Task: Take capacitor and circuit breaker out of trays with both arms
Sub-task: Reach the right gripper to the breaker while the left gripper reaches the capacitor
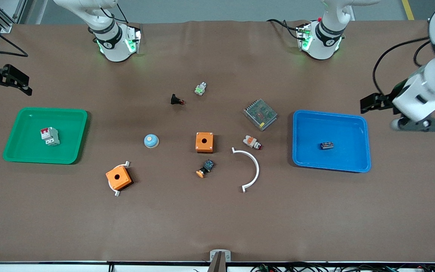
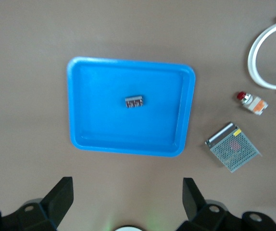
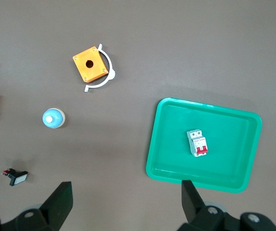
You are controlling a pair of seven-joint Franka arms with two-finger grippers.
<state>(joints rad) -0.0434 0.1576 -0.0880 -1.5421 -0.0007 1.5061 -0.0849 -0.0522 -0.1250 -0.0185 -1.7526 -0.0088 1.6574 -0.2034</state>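
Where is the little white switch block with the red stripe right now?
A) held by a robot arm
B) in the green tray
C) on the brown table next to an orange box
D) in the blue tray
B: the breaker lies inside the green tray, and no end effector touches it.

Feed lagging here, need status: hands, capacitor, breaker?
Left hand open, up near blue tray; right hand open, near green tray. Capacitor in blue tray, breaker in green. Nothing obstructing.
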